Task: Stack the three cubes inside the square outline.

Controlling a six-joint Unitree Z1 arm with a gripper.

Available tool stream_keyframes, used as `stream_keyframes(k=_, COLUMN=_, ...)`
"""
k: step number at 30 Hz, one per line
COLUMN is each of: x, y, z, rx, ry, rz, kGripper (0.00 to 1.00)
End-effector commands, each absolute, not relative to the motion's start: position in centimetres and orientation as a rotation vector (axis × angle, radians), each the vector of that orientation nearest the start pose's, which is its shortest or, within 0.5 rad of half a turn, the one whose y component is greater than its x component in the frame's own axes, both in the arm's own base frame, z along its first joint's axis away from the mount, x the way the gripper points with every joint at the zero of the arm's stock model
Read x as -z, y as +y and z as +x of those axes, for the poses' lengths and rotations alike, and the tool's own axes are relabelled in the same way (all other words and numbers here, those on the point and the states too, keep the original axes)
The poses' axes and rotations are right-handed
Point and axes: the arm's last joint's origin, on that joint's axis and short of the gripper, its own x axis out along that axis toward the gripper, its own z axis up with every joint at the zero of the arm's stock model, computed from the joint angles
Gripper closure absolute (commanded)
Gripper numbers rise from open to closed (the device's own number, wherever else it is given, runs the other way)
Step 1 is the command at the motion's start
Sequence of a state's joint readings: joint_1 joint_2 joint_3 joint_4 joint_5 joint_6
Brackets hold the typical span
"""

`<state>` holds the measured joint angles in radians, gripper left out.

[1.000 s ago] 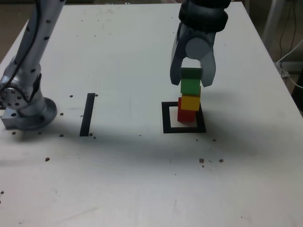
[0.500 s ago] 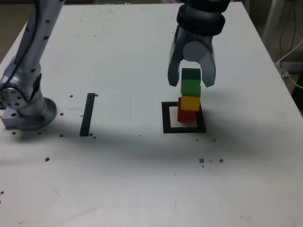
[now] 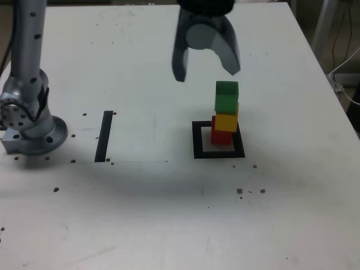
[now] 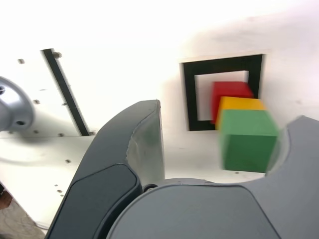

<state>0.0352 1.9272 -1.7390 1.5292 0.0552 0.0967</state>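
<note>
A stack of the three cubes stands inside the square outline [image 3: 219,140]: red cube [image 3: 221,136] at the bottom, yellow cube [image 3: 226,121] on it, green cube [image 3: 226,97] on top. The wrist view looks down on the same tower, green cube [image 4: 247,140] over yellow cube [image 4: 239,103] over red cube [image 4: 229,91], within the square outline [image 4: 189,94]. My gripper [image 3: 207,68] hangs open above and toward the exterior view's left of the stack, touching none of the cubes. Nothing is between its fingers [image 4: 134,149].
A single straight black strip [image 3: 104,135] lies on the white table [image 3: 169,197] left of the outline in the exterior view. The arm's grey base [image 3: 28,126] stands at the far left. Small dark specks dot the surface. A cable hangs at the right edge.
The gripper opened around the green cube, let it go, then rose and shifted to the exterior view's left. The stack stayed in place.
</note>
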Motion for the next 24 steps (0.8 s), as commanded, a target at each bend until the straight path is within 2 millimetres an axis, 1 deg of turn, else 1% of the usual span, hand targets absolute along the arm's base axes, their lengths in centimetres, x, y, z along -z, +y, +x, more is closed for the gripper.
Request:
stream_keyframes(k=1, x=-33.4, y=1.6, z=31.1, rx=-0.002, ry=1.711, rz=0.079, kGripper=0.01)
stream_keyframes(k=3, x=-33.7, y=1.7, z=29.2, rx=-0.018, ry=1.706, rz=0.074, kGripper=0.00)
stream_keyframes(k=6, x=-33.6, y=1.6, z=26.7, rx=-0.036, ry=1.704, rz=0.068, kGripper=0.00)
stream_keyframes(k=11, x=-32.0, y=1.4, z=23.2, rx=-0.048, ry=1.716, rz=0.054, kGripper=0.00)
stream_keyframes(k=17, x=-29.7, y=1.3, z=20.1, rx=-0.054, ry=1.745, rz=0.048, kGripper=0.00)
stream_keyframes(k=24, x=-27.7, y=1.1, z=17.5, rx=-0.062, ry=1.778, rz=0.036, kGripper=0.00)
